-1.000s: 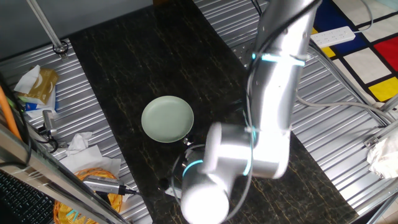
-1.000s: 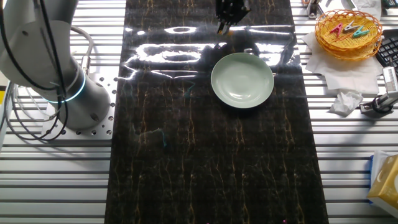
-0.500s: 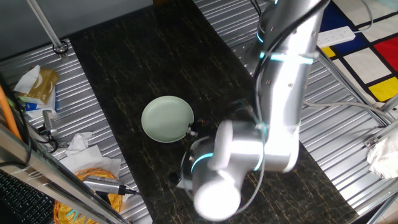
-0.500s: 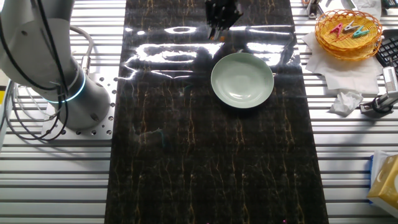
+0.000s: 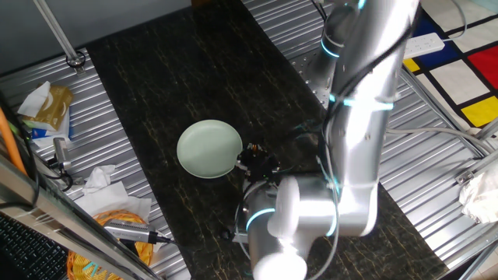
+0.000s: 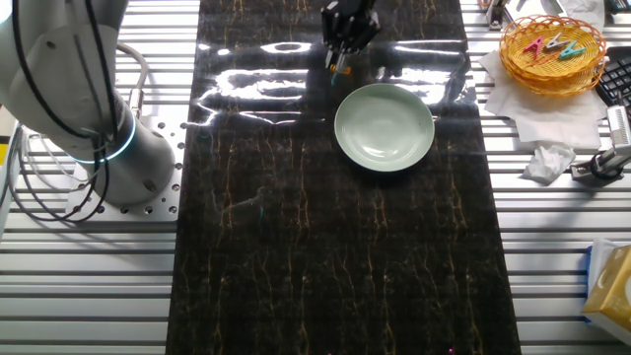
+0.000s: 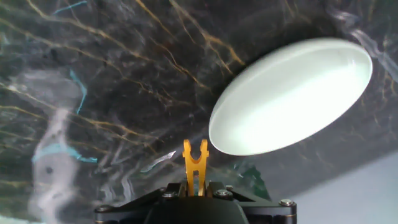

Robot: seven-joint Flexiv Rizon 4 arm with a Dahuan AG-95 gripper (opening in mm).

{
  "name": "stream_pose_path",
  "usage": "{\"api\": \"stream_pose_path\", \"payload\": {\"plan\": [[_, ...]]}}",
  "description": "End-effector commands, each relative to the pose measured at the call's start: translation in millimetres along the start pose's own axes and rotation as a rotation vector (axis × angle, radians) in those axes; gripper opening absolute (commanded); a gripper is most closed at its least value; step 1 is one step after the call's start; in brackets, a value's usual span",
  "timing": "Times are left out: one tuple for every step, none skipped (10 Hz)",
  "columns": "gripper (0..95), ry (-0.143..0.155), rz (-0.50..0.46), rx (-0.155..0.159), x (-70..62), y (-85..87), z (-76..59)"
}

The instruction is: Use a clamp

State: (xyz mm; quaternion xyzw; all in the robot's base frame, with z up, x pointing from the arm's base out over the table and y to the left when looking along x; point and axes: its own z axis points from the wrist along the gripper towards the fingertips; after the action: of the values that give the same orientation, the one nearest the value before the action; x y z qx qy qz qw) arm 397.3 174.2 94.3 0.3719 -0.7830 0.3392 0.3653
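Note:
The pale green plate (image 5: 208, 147) lies on the dark marble mat; it also shows in the other fixed view (image 6: 384, 126) and the hand view (image 7: 292, 93). My gripper (image 5: 255, 162) hovers just beside the plate's rim, and in the other fixed view (image 6: 347, 28) it sits above the mat's far end. The tiny orange clamp (image 7: 194, 163) is pinched between my fingers, prongs pointing out toward the plate's edge. A speck of orange clamp (image 6: 338, 69) shows below the fingers. The gripper (image 7: 194, 186) is shut on it.
A wicker basket (image 6: 550, 59) with several coloured clips stands at the mat's far right corner on white paper. Crumpled tissue (image 6: 548, 163) and tools (image 6: 601, 163) lie right of the mat. The arm's base (image 6: 94, 128) stands left of the mat.
The gripper with the clamp has moved along the mat toward the plate's rim, and the arm's elbow has swung lower in the first fixed view.

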Motion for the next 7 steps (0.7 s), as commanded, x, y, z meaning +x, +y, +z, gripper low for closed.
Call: {"api": "stream_pose_path", "payload": {"plan": [[0.0, 0.098, -0.059, 0.070, 14.8, -6.1, 11.6], [0.0, 0.116, -0.078, 0.082, 19.6, -11.0, 16.2], [0.0, 0.128, -0.108, 0.108, 24.6, -17.1, 23.8], [0.0, 0.134, -0.115, 0.142, 25.9, -20.5, 27.1], [0.0, 0.152, -0.125, 0.179, 25.8, -21.3, 26.8], [0.0, 0.158, -0.126, 0.195, 27.1, -21.4, 26.0], [0.0, 0.152, -0.117, 0.198, 27.8, -21.4, 25.6]]}}
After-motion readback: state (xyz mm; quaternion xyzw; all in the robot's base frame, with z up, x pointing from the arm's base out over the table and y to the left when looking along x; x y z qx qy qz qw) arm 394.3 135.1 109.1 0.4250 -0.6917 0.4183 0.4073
